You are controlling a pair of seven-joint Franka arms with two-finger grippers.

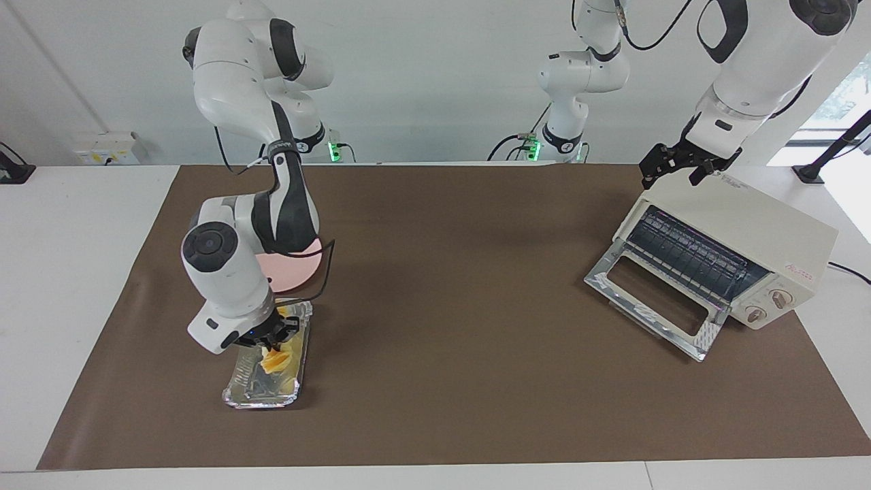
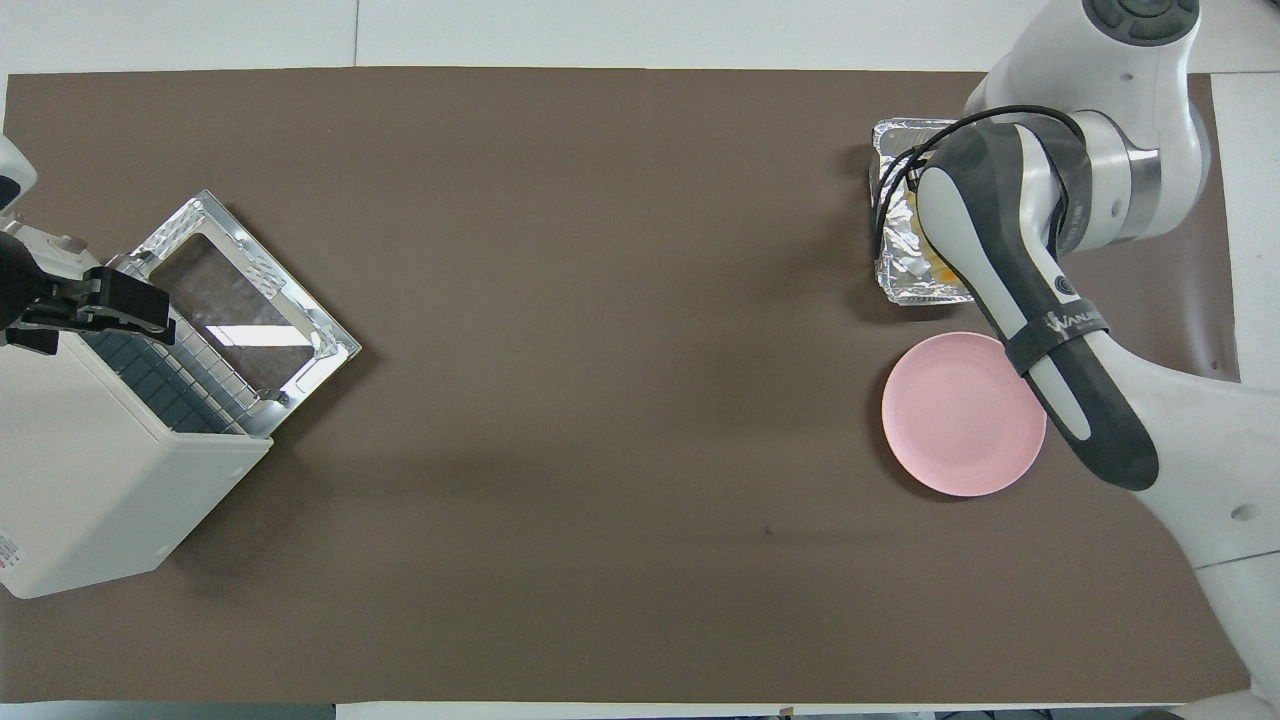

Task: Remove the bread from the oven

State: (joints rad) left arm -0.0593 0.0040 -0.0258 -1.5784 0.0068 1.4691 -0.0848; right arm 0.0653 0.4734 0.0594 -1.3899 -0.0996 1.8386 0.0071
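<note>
The bread [image 1: 277, 358], a golden-yellow loaf, is held up over the silver foil tray [image 1: 262, 393] at the right arm's end of the table. My right gripper [image 1: 273, 335] is above the tray, shut on the bread's top. In the overhead view only a sliver of the bread [image 2: 940, 270] shows over the tray [image 2: 898, 262], and the arm hides the gripper. The cream-white oven [image 1: 748, 224] stands at the left arm's end with its door [image 1: 653, 299] dropped open and its wire rack bare. My left gripper [image 1: 674, 171] is open over the oven's top edge, and it also shows in the overhead view [image 2: 150, 312].
A round pink plate [image 1: 303, 272] lies beside the foil tray, nearer to the robots, partly hidden by the right arm. It shows whole in the overhead view [image 2: 960, 415]. A brown mat [image 1: 449, 286] covers the table between the tray and the oven [image 2: 100, 470].
</note>
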